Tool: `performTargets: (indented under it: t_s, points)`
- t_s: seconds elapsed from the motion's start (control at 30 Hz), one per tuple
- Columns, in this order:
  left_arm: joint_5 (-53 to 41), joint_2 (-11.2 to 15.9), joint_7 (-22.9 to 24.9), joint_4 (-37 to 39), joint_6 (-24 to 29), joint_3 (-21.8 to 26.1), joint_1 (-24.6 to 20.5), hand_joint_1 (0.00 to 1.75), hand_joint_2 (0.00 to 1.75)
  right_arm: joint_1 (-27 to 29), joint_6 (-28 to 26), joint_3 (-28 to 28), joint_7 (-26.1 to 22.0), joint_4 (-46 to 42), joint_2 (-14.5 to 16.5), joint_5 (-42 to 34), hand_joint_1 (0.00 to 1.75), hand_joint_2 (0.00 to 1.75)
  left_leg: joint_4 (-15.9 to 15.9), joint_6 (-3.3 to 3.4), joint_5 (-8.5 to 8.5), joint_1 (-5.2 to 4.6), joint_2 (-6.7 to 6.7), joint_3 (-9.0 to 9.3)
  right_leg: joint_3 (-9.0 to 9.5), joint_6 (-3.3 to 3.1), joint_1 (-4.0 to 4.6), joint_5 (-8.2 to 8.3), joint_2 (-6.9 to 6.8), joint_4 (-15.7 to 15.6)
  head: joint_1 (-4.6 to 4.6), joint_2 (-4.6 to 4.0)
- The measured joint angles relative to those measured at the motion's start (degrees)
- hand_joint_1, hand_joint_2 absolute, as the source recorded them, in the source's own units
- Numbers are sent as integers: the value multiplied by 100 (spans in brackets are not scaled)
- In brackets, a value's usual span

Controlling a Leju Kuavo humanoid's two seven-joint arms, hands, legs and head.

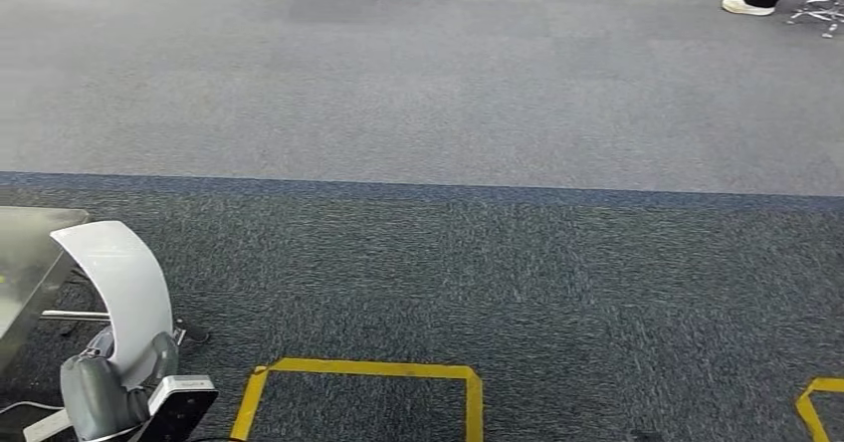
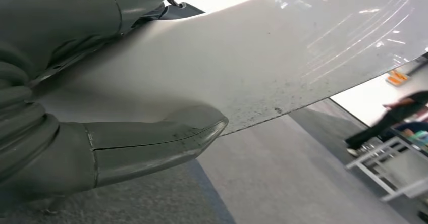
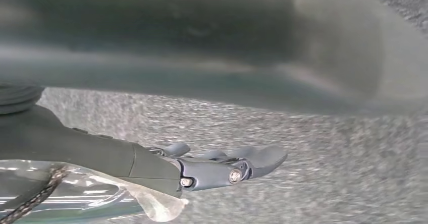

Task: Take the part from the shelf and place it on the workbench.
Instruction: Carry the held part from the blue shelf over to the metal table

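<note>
Part (image 1: 117,288), a curved white panel, is held upright at bottom left of the head view by the left robot hand (image 1: 109,392), w/ the thumb (image 2: 156,143) pressed against its speckled underside. Just beside it, a metal tabletop (image 1: 25,263) edge is seen. Right robot hand (image 3: 222,168) hangs over dark carpet (image 1: 518,283), fingers nearly straight, nothing held. Yellow tape outline (image 1: 363,382) is marked on the floor.

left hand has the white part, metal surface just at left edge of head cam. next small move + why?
Probably swing the left hand toward the metal surface at its left. The hand grips the curved white part from below, and the part hangs over dark carpet, beside the surface rather than above it. Whether that surface is the workbench can't be confirmed.
</note>
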Motion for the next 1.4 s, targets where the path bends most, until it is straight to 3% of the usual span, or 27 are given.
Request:
performTargets:
  t_s: [0.03, 0.1, 0.17, 0.23, 0.3, 0.37, 0.4, 0.47, 0.53, 0.6, 0.67, 0.73, 0.8, 0.87, 0.9, 0.93, 0.97, 1.03, 1.1, 1.13, 1.17, 1.2, 1.27, 1.33, 1.4]
  points:
    - [0, -2, -2, -1, 1, 3, -3, 175, 175, -3, -1, 1, -4, 0, 0, 1, 0, 0, 22, -20, -8, -4, -71, -16, 160, -11, -18, 110, 135, -341, -4, 0]
    - [-1, -7, -7, -1, 3, 9, -3, 175, 175, -3, -4, 3, -15, 0, 0, 5, 0, 0, 55, -90, 0, 5, -203, -76, 306, -41, -26, 133, 299, -629, -8, 0]
    - [-1, -8, -13, -1, 7, 18, 7, 175, 175, -10, -7, 5, -25, 0, 2, 8, 0, 0, 63, -160, 15, 29, -294, -127, 333, -97, -22, 138, 179, -662, -8, 0]
    - [-2, -7, -25, -2, 13, 26, 0, 175, 175, -15, -8, 8, -35, 0, 5, 10, 0, 0, 278, -215, -136, 22, -71, -230, 359, -165, -31, 152, 23, -700, -30, 0]
    - [-3, -4, -39, -2, 19, 30, -21, 175, 175, -2, -11, 9, -42, 0, 5, 13, 0, 0, 911, -265, -488, 27, 265, -510, 385, -214, -16, 138, -161, -714, -48, 0]
    - [-3, -2, -46, -2, 33, 37, -22, 175, 175, 8, -18, 9, -43, 0, 3, 13, 0, 0, 1562, -303, -731, 55, 375, -810, 400, -231, 1, 115, -343, -712, -48, 0]
    - [0, -1, -50, -2, 54, 42, -17, 175, 175, 4, -20, 9, -44, 0, 2, 13, 0, 0, 1654, -315, -707, 66, 400, -851, 409, -229, 4, 103, -427, -711, -50, 0]
    - [9, 0, -69, -4, 123, 50, -10, 175, 175, -9, -16, 10, -45, 0, 3, 15, 0, 0, 1205, -315, -377, 77, 482, -618, 451, -209, 5, 71, -571, -709, -51, 0]
    - [11, -1, -98, -16, 205, 49, -17, 175, 175, -17, -11, 16, -45, 0, 4, 16, 0, 0, 474, -274, -96, 42, 730, -245, 503, -153, 22, 18, -694, -700, -53, 0]
    - [-8, -3, -130, -36, 321, 42, -22, 175, 175, -25, -12, 25, -46, 0, 4, 16, 0, 0, 154, -205, -68, -9, 876, -103, 532, -80, 48, -25, -818, -691, -45, 0]
    - [-34, -5, -169, -66, 482, 37, -4, 175, 175, -51, -13, 38, -50, 0, 4, 17, 0, 0, 129, -133, -75, -17, 772, -121, 550, -17, 47, -58, -920, -692, -38, 0]
    - [-49, -9, -202, -104, 615, 23, 6, 175, 175, -83, -11, 49, -60, 1, 5, 18, 0, 0, 95, -66, -58, 6, 645, -112, 490, 32, 22, -196, -707, -534, -17, 0]
    - [-63, -13, -260, -128, 744, -15, -11, 175, 175, -84, -9, 55, -67, 4, 7, 19, 0, 0, 80, -12, -49, 17, 512, -104, 185, 50, 7, -518, -364, 93, 9, 0]
    - [-79, -15, -366, -145, 920, -50, -12, 175, 175, -58, -9, 56, -65, 7, 7, 19, 0, 0, 82, 16, -51, 3, 355, -103, -235, 47, 9, -762, -248, 843, 14, 0]
    - [-87, -15, -414, -164, 992, -60, -6, 175, 175, -47, -11, 56, -65, 7, 7, 19, 0, 0, 84, 19, -54, -4, 272, -95, -359, 40, 11, -733, -231, 997, 13, 0]
    - [-103, -15, -449, -194, 1036, -65, -1, 175, 175, -44, -12, 55, -67, 7, 8, 19, 0, 0, 85, 20, -57, -7, 188, -83, -379, 29, 11, -585, -214, 924, 13, 0]
    - [-123, -15, -472, -232, 1055, -73, 1, 175, 175, -44, -13, 55, -70, 7, 8, 19, 0, 0, 86, 17, -61, -8, 105, -65, -294, 14, 10, -349, -181, 640, 13, 0]
    - [-190, -15, -500, -308, 1069, -91, -1, 175, 175, -55, -15, 56, -78, 7, 7, 19, 0, 0, 93, -4, -75, -9, -42, -46, -4, -16, -4, 68, 62, -128, 13, 0]
    - [-280, -15, -522, -383, 1082, -103, 0, 175, 175, -63, -17, 57, -80, 7, 7, 18, 0, 0, 111, -55, -71, 6, -175, -84, 192, -35, -16, 163, 289, -541, 10, 0]
    - [-319, -15, -538, -426, 1087, -101, 2, 175, 175, -64, -18, 57, -81, 7, 7, 18, 0, 0, 114, -89, -59, 17, -242, -111, 224, -44, -13, 141, 314, -581, 9, 0]
    - [-350, -14, -557, -479, 1091, -97, 6, 175, 175, -65, -19, 57, -81, 7, 9, 17, 0, 0, 111, -125, -47, 31, -311, -133, 254, -62, -11, 141, 253, -609, 9, 0]
    - [-367, -13, -577, -536, 1094, -91, 10, 175, 175, -69, -19, 57, -82, 8, 15, 17, 0, 0, 125, -156, -59, 35, -294, -147, 268, -87, -13, 150, 185, -628, 7, 0]
    - [-382, -9, -606, -648, 1101, -82, -6, 175, 175, -74, -17, 57, -85, 8, 25, 17, 0, 0, 400, -213, -245, 22, -26, -270, 307, -156, -26, 152, 24, -673, -16, 0]
    - [-386, -3, -613, -711, 1105, -78, -26, 175, 175, -64, -17, 57, -87, 7, 28, 17, 0, 0, 1096, -266, -604, 32, 300, -587, 340, -210, -15, 125, -159, -685, -37, 0]
    - [-388, 1, -613, -732, 1105, -69, -24, 175, 175, -52, -19, 57, -85, 8, 28, 17, 0, 0, 1678, -308, -787, 61, 389, -863, 373, -225, -7, 90, -340, -683, -36, 0]
